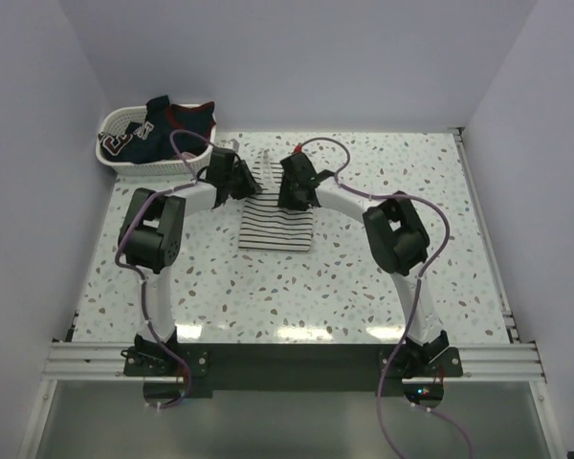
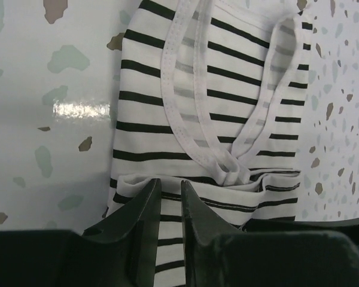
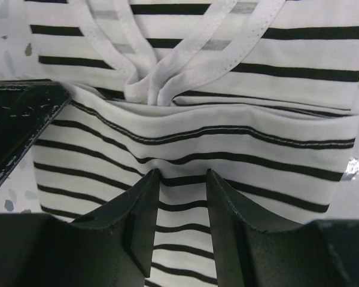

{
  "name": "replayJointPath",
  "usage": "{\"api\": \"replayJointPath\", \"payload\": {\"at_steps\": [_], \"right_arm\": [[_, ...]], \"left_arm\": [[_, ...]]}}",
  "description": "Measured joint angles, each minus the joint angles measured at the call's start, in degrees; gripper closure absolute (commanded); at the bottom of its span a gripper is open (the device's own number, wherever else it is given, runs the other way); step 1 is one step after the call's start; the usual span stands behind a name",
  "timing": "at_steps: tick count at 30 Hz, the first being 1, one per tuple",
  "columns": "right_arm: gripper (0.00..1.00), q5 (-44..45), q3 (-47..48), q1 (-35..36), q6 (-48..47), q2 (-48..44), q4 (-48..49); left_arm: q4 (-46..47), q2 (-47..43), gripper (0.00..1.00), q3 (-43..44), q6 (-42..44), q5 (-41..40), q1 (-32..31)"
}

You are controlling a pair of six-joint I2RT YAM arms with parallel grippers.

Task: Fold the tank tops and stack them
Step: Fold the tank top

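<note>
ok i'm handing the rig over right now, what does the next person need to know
Left gripper: fingers nearly together over the striped tank top, with cloth showing in the gap. I cannot tell if it is gripping.
Right gripper: fingers a little apart at a folded edge of the same top. Its grip is also unclear.
Things: the striped tank top lies mid-table, folded into a narrow panel with its straps at the far end. The navy tank top sits crumpled in the basket at the far left corner.
Done: the striped tank top is partly folded.
Left: finish that fold, then fold the navy tank top and stack it.
</note>
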Motion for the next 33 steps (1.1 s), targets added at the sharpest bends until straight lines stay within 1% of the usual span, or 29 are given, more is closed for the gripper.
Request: {"api": "replayJointPath", "payload": {"at_steps": [4,9,15,21,27,30,33], "right_arm": [[0.59,-2.23,0.52,-2.27,0.98,1.42,1.4],[0.59,-4.17,0.02,-4.66,1.99,1.42,2.29],[0.59,-4.35,-1.92,-4.44,1.51,0.83,3.98],[0.59,-2.91,-12.02,-0.68,0.9,-5.01,8.33],[0.59,0.76,-23.3,7.17,2.12,-12.48,10.75],[0.58,1.33,-28.22,9.88,3.82,-16.39,10.58],[0.56,2.25,-30.71,10.25,4.81,-18.91,8.83]], "left_arm": [[0.22,3.15,0.76,2.25,-0.02,0.0,0.02],[0.42,3.56,0.77,2.34,-1.16,-0.39,0.07],[3.37,2.14,0.77,-1.33,-3.98,-1.53,0.07],[4.0,-4.26,0.77,-10.14,-6.73,-3.67,-0.48],[3.52,-14.6,0.77,-22.49,-9.16,-7.19,-2.67],[2.78,-20.06,0.74,-27.34,-10.16,-8.28,-4.17],[1.51,-25.38,0.7,-30.29,-10.54,-9.68,-5.66]]}}
